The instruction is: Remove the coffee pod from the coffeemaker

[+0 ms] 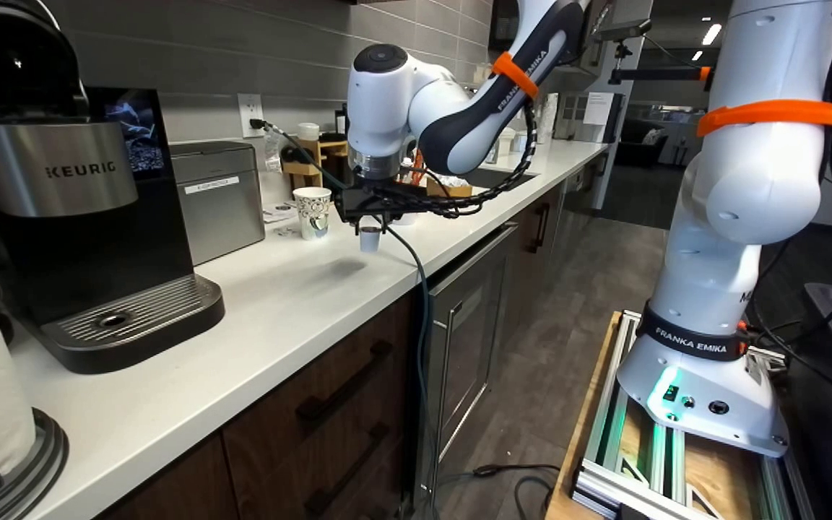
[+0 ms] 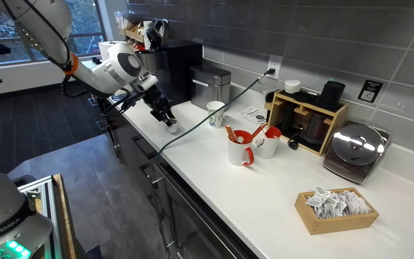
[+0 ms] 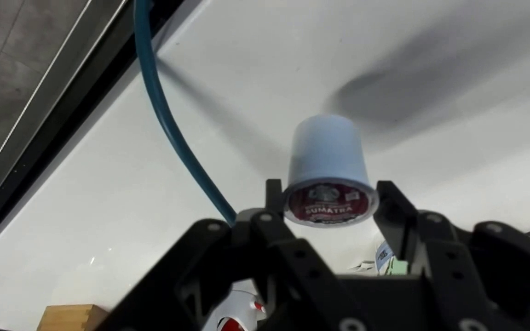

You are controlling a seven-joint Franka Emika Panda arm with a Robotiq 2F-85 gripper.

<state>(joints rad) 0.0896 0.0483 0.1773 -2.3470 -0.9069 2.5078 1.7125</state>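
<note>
The coffee pod (image 3: 328, 151) is a small pale cup with a dark red "SUMATRA" lid. In the wrist view its rim sits between the fingertips of my gripper (image 3: 330, 198), which is shut on it. In both exterior views the gripper (image 1: 370, 219) (image 2: 169, 121) holds the pod (image 1: 370, 239) (image 2: 172, 128) above the white counter (image 1: 279, 310), with its narrow end down. The coffeemaker (image 1: 62, 170) is the large black Keurig with a silver band, at the left in an exterior view; its top looks raised. Its black side (image 2: 185, 68) shows behind the arm. The gripper is well apart from it.
A grey boxy appliance (image 1: 224, 206) and a patterned paper cup (image 2: 215, 114) stand near the wall. A teal cable (image 2: 210, 117) runs from the outlet across the counter near the gripper. Two mugs (image 2: 239, 153) (image 2: 268, 144) and a packet box (image 2: 336, 225) stand farther along.
</note>
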